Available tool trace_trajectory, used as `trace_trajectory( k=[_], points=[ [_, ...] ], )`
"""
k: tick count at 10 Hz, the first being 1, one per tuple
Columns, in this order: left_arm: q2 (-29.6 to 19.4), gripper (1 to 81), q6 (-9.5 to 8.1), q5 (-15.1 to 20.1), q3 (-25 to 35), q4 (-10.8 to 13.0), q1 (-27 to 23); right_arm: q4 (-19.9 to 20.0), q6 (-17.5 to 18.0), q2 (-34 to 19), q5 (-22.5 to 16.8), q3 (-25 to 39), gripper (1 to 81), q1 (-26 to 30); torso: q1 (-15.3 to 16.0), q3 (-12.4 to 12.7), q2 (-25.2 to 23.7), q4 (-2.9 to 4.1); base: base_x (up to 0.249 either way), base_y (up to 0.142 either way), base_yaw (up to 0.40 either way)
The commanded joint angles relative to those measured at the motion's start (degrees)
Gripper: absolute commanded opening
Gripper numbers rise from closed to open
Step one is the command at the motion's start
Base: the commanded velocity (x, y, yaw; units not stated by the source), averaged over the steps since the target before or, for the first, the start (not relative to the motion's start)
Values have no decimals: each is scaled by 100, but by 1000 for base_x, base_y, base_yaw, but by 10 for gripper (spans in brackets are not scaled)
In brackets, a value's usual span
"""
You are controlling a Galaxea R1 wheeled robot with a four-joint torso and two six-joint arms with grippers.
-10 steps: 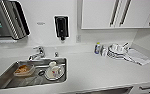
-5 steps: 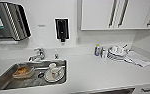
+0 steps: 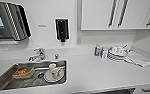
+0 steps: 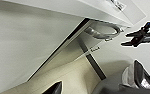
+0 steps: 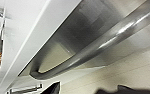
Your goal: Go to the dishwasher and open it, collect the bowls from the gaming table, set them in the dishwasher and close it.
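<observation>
None of the task's steps looks finished: robot stands at a white counter [image 3: 96, 72]; sink [image 3: 6, 77] at 8 o'clock in the head view holds dirty crockery, stacked plates [image 3: 116, 53] at 2 o'clock beside a folded cloth [image 3: 138, 60]. Dishwasher [image 5: 73, 32]: brushed steel front, seemingly shut, though the close view is poor. Bar handle [image 5: 96, 47]: runs just beyond the right wrist camera, at 12 o'clock from it, not visibly gripped. Right gripper: jaw state cannot be told. Left gripper: likewise cannot be told; its camera faces a cabinet front with a curved handle [image 4: 103, 33]. Remaining: opening, fetching bowls, loading, closing
</observation>
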Motion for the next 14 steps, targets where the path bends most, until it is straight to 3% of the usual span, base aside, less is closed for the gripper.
trace_trajectory(
  k=[1,3,8,10,14],
  points=[
    [-243,811,-4,172,180,25,-512,740,43,-172,-483,-69,811,1060,0,0,0,0,0,0,0],
    [-208,811,-22,172,145,24,-512,943,52,46,-640,-445,811,1166,0,0,0,0,0,0,0],
    [-5,811,-22,181,-215,-11,-495,943,323,987,-1097,-1807,811,1034,0,0,0,0,0,0,0],
    [30,811,-22,180,-260,33,-478,934,517,1154,-1133,-2063,811,1025,2,0,0,0,0,0,0],
    [118,811,-22,180,-295,69,-477,881,527,1208,-1159,-2257,811,806,2,-2,0,0,0,0,0]
  ],
)
